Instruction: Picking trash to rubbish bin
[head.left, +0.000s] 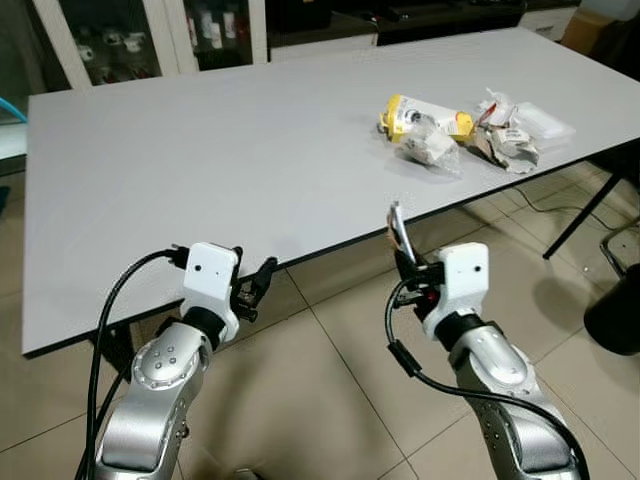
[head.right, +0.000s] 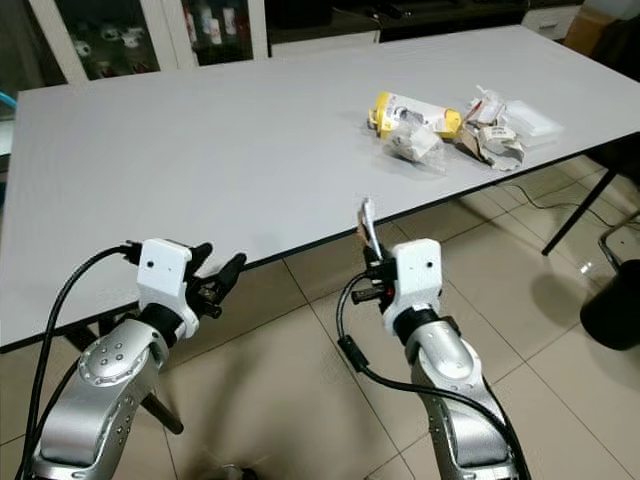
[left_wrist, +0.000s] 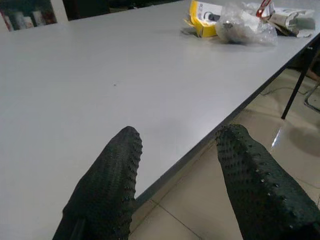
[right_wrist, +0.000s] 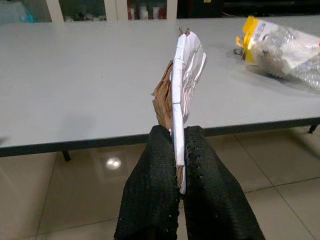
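So the right gripper (right_wrist: 175, 150) is pinched tight on a flat scrap of wrapper (right_wrist: 182, 75), lower centre of frame. The left gripper (left_wrist: 175, 165) gapes empty. More trash (head.left: 455, 130) sits upper right on the table (head.left: 200, 170). Next is probably finding the bin.

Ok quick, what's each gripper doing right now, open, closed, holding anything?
Left gripper: open, holding nothing, at the table edge.
Right gripper: closed on a flattened piece of white and brown paper trash, held upright off the table.
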